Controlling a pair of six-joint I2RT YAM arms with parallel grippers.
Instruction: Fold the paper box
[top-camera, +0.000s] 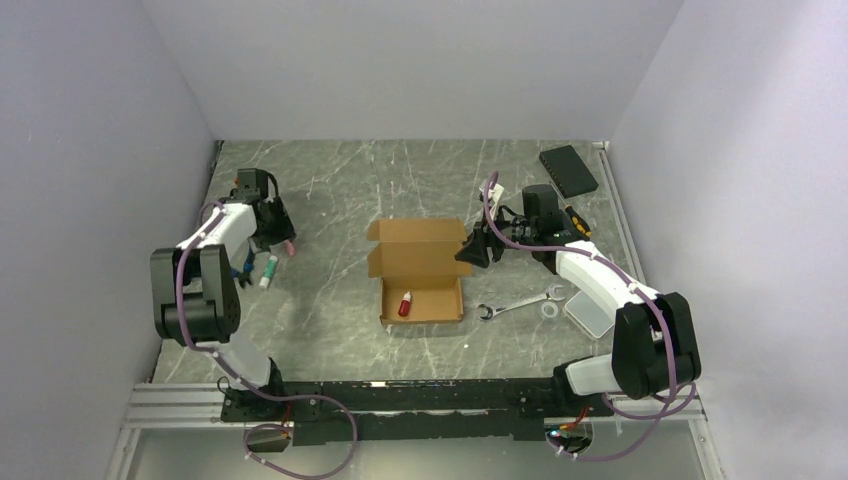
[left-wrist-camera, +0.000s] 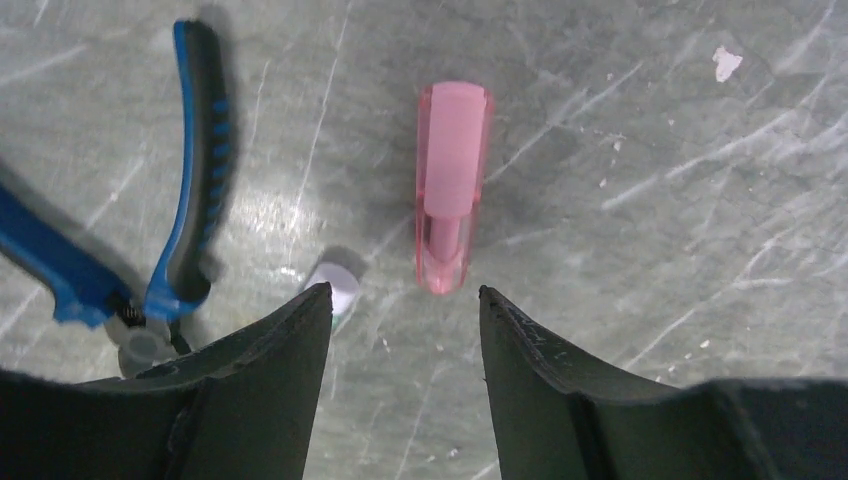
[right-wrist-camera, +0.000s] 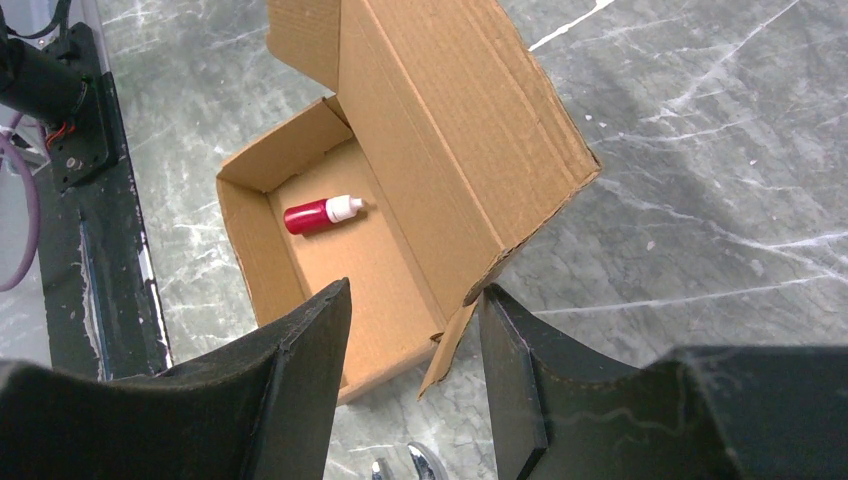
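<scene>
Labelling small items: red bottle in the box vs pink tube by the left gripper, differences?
The red bottle is opaque red with a white cap; the pink tube is translucent pink throughout. The bottle lies inside the paper box; the tube on the table. Both lie on their sides.

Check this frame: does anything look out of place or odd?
A small red bottle with a white cap lies on its side inside the open paper box, loose on its floor. Nothing looks spilled or torn.
</scene>
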